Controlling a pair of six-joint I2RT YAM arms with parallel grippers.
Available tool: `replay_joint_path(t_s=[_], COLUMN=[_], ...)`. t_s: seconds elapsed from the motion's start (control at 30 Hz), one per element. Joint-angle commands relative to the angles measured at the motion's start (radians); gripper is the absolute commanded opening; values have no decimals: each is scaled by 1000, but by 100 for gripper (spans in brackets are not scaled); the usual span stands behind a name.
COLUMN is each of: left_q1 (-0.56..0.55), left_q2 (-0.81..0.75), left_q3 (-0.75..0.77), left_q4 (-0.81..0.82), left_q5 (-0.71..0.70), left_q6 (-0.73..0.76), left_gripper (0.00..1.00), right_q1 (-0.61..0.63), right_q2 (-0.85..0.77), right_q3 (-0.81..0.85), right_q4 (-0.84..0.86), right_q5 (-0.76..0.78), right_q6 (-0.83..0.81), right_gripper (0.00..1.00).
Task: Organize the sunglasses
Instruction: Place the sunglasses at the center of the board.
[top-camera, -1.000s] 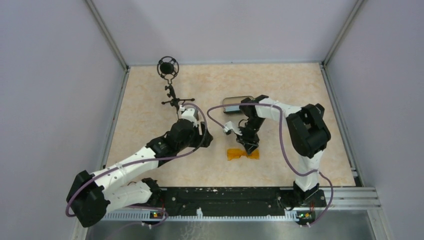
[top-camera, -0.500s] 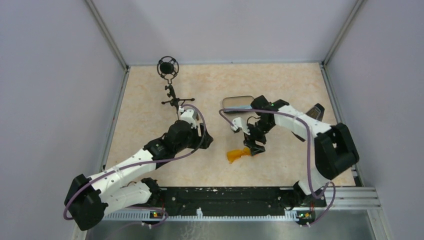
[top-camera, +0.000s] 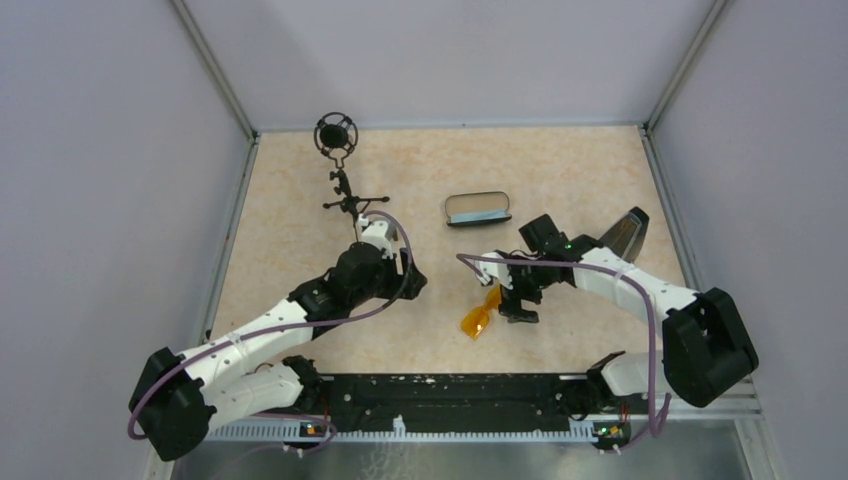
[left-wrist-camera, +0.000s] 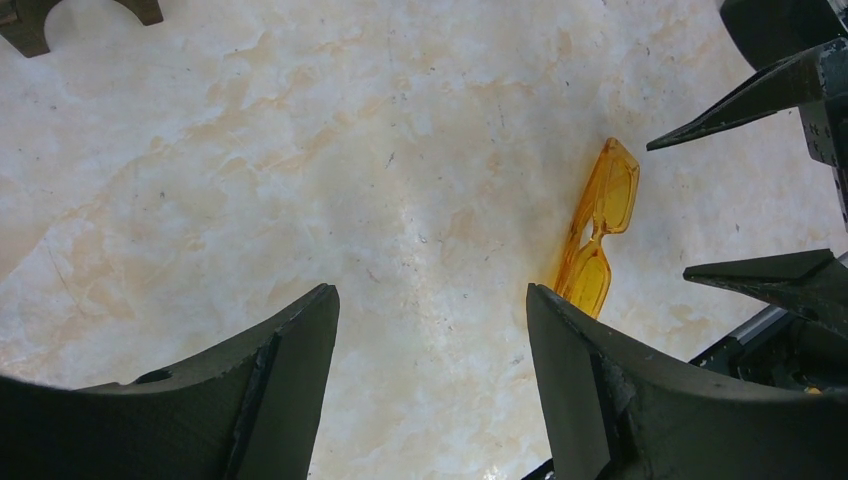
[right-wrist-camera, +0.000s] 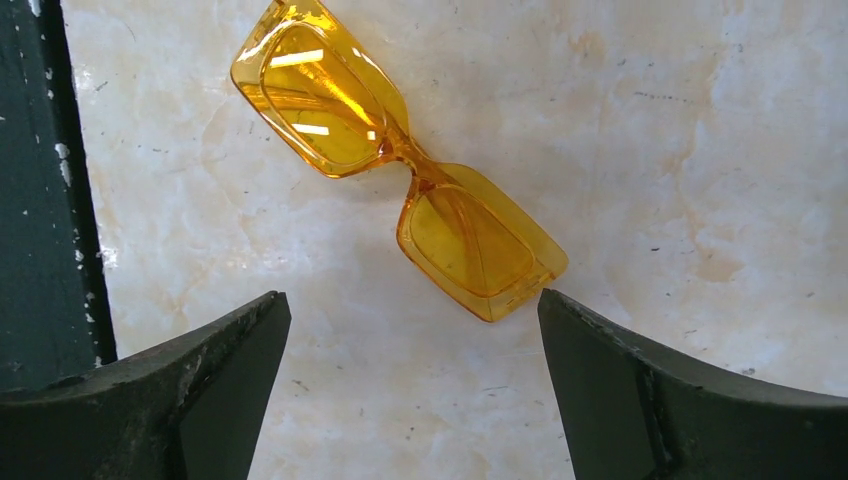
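Near centre of the surface (top-camera: 300, 230), just beyond the near rail: sunglasses (top-camera: 481, 313), flat, apparently folded, set on a diagonal, held by nothing. Turned from the crosswise lie of a second ago and shifted slightly nearer and leftward.

Directly above and just right of them: right tool (right-wrist-camera: 410, 298), released, jaws spread wide, one lens end close to the gap between the tips. No contact visible. Closing on the frame a second ago, hence read as a put-down after a re-orienting nudge. Right arm swung out to the right meanwhile.

Left of the sunglasses, near but apart: left tool (left-wrist-camera: 430, 290), likewise released and empty, hovering over bare surface, posture as a second ago. Sunglasses visible at the right of its view.

Farther back, well apart from the sunglasses: black case (top-camera: 477, 208), open, lining exposed, no longer overlapped by the right arm.

Far left: black round-headed stand (top-camera: 337, 135), uninvolved.

Judgement: sunglasses not yet stowed. Likely a reset for a cleaner grasp along the new lie before transfer to the case. Risks: smooth frame skidding on the surface, or a pinch landing on a lens rather than the bridge.
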Motion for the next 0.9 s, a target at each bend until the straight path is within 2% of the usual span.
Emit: replay_joint_path(t_s=[0.0,0.23,0.53,0.7,0.87], left_q1=[-3,-3,-3,-3,-3], left_q2=[-4,-20,-50,-52,-56], left_q3=[-5,0,-28,-27,-27], left_q4=[59,45,45,39,38], left_q5=[14,4,-8,3,4], left_q6=[10,24,3,0,-2], left_gripper=[76,76,76,76,76], right_q1=[-5,-1,64,65,65], right_q2=[3,-32,29,65,122], right_q3=[16,29,4,-24,7], right_q4=[28,-47,67,165,133], right_q5=[-44,-92,38,84,86], right_q6=[-135,-382,-450,-450,-463], right_gripper=[93,95,95,91,85])
